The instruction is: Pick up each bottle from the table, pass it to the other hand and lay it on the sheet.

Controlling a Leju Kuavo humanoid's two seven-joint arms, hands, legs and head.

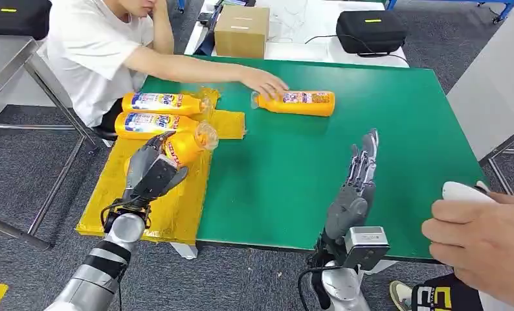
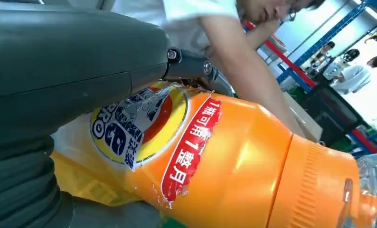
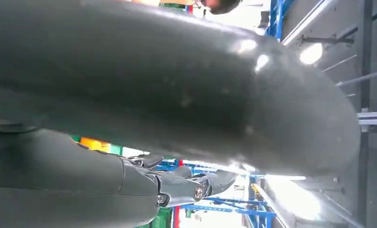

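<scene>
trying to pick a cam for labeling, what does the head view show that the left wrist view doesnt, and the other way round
Head view alone: most of the green table, most of the yellow sheet with two bottles lying on it, a fourth bottle on the table under a person's hand, and the right hand open above the table.

Left wrist view alone: the held bottle's red label strip, round logo and ribbed orange cap up close.

Both: the left hand gripping an orange bottle, and the seated person in a white shirt.
</scene>
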